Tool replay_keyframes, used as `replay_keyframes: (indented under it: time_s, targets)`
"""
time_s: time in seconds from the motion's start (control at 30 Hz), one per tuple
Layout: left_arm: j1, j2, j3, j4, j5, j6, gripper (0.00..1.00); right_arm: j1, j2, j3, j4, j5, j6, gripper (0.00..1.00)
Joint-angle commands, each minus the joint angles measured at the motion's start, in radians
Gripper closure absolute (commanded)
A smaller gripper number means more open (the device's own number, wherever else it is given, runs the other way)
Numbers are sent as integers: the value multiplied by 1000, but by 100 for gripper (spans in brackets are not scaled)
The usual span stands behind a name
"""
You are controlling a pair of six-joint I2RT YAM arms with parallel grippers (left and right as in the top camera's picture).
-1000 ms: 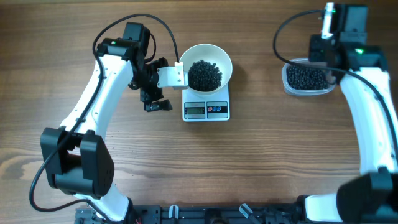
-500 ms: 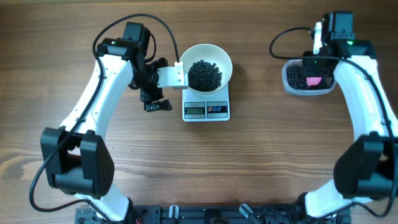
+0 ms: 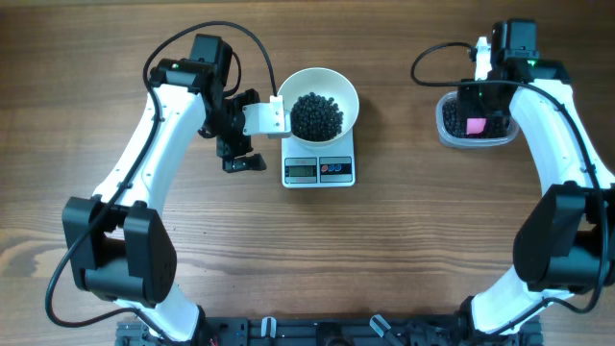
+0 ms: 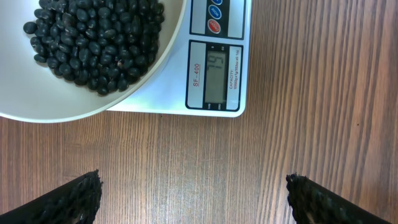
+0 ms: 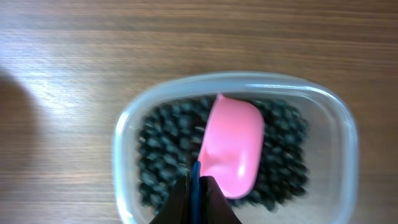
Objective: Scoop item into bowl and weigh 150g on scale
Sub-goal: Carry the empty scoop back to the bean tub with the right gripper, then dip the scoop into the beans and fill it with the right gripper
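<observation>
The white bowl (image 3: 324, 88) stands on the scale (image 3: 319, 169) and holds a pile of the black item (image 3: 316, 115). In the left wrist view the bowl's rim (image 4: 93, 107) and the scale's display (image 4: 216, 73) lie ahead of my left gripper (image 4: 194, 194), which is open over bare wood. From overhead that gripper (image 3: 256, 140) sits just left of the bowl. My right gripper (image 5: 196, 186) is shut on the blue handle of a pink scoop (image 5: 231, 146). The scoop hangs over more of the item (image 5: 161, 149) in a clear tub (image 5: 348, 143). No beans show on the scoop's pink face.
The clear tub (image 3: 446, 135) stands at the back right of the wooden table, with the pink scoop (image 3: 475, 125) above it. Cables loop over both arms. Bare wood lies between the scale and the tub and along the front.
The right arm has swung over the tub, and the pink scoop now shows above the beans there. The left arm, bowl and scale have not moved.
</observation>
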State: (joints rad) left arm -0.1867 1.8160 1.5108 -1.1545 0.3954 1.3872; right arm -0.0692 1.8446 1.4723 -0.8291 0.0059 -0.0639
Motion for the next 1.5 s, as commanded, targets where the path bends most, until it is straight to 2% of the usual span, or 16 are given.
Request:
replay_keyframes:
  time_s: [0.0,0.17,0.3,0.4,1.1,1.27,1.47]
  targets:
    - [6,2,-8,0,27,19,0,8,31,-1,48,-199,45,96]
    - [6,2,-8,0,27,19,0,-61,31,-1,33,-233,101,96]
    - [6,2,-8,0,27,19,0,-171,31,-1,31,-494,92,96]
    - [6,2,-8,0,27,19,0,-241,31,-1,23,-597,91,96]
    - [6,2,-8,0,27,19,0,-438,31,-1,-111,-611,83,96]
    - [6,2,-8,0,27,19,0,-452,31,-1,-106,-720,17,96]
    - [6,2,-8,0,27,19,0,-453,31,-1,-104,-741,19,96]
